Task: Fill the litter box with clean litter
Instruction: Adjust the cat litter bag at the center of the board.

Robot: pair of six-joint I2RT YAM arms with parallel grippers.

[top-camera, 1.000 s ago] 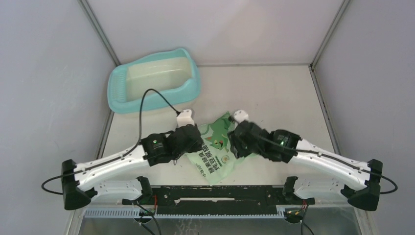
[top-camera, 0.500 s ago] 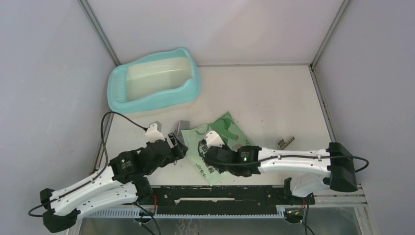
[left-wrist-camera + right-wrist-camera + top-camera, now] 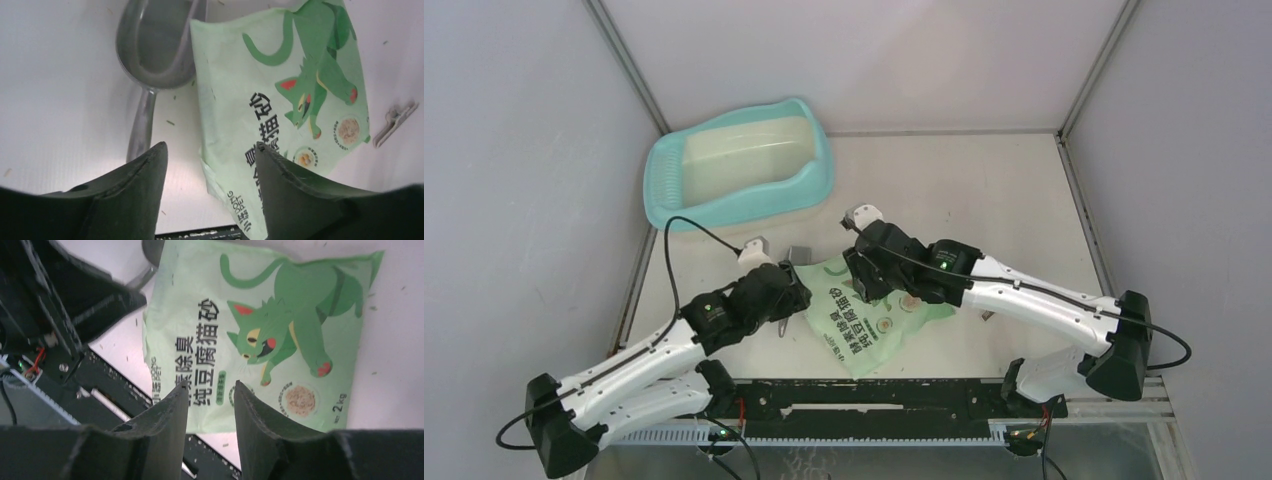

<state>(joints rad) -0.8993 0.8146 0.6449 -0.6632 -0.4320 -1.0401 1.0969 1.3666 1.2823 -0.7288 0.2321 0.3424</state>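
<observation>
Turquoise litter box point(image 3: 744, 208) is sitting at the far left of the table point(image 3: 984, 190), well apart from both arms. Left gripper point(image 3: 207, 165) is hovering released, jaws spread above the grey scoop point(image 3: 155, 50) handle and the green bag point(image 3: 864, 325). Right gripper point(image 3: 210, 405) is hanging over the bag, jaws parted, grasping nothing.
</observation>
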